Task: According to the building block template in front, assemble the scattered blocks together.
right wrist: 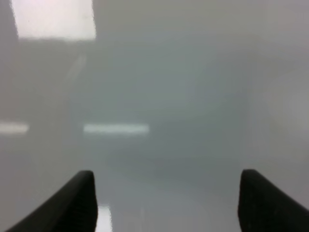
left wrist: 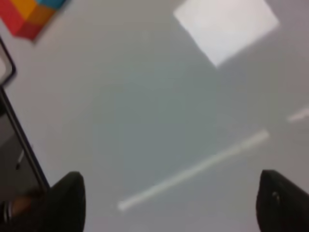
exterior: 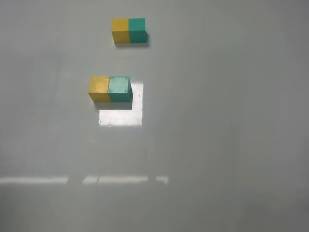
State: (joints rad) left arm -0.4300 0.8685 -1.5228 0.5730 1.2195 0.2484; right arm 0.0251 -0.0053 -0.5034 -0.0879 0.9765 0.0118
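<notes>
In the exterior high view the building block template (exterior: 129, 31), a small yellow-and-teal bar, lies at the far middle of the grey table. Nearer, the scattered blocks stand side by side and touching: the yellow cube (exterior: 99, 88) on the left, the teal-green cube (exterior: 119, 89) on the right. Neither gripper shows in that view. In the left wrist view the left gripper (left wrist: 171, 198) is open and empty over bare table; a red-and-orange block's corner (left wrist: 30, 14) with a teal edge shows far from it. The right gripper (right wrist: 169, 198) is open and empty over bare table.
A bright patch of reflected light (exterior: 121, 116) lies on the table just in front of the joined cubes, and a pale light streak (exterior: 116, 180) runs nearer. A dark table edge (left wrist: 19, 140) shows in the left wrist view.
</notes>
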